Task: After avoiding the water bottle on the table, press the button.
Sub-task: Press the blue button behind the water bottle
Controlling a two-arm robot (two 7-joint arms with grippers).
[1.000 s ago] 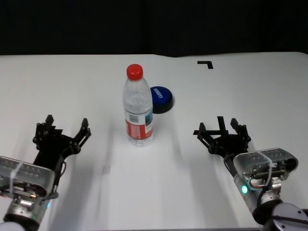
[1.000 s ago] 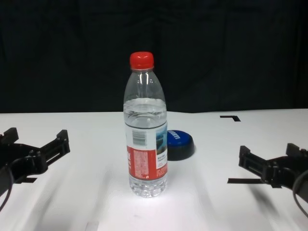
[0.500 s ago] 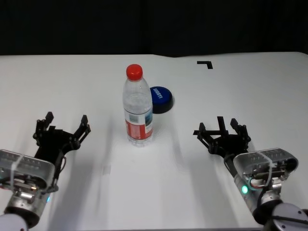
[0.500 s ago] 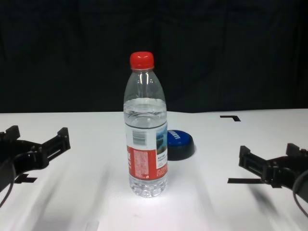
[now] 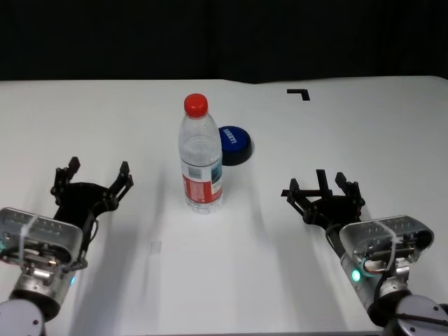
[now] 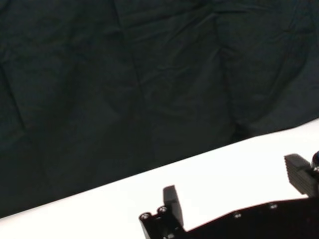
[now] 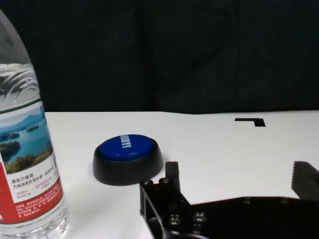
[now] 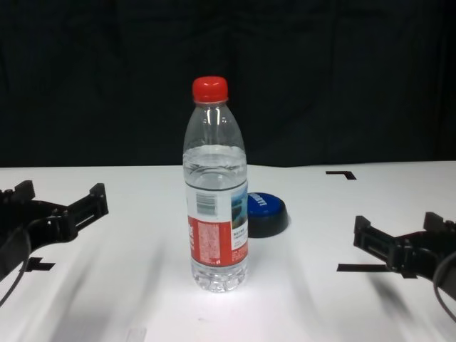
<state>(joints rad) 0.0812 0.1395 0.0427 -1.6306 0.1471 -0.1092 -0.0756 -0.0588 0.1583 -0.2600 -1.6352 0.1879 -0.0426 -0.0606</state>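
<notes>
Both jaws spread open and empty over the table [image 5: 392, 126].
Left gripper [image 5: 94, 178] hovers near-left, right gripper [image 5: 322, 190] near-right, each well apart from the upright water bottle [image 5: 201, 157] between them; the button [image 5: 234, 143] sits just behind it to the right, perhaps not quite touching.

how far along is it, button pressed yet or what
Not pressed yet. The water bottle stands upright in front of the button. In hand: the left gripper hovers open, near-left of the bottle. The right gripper sits open, near-right. Left: going round the bottle and pressing.
</notes>
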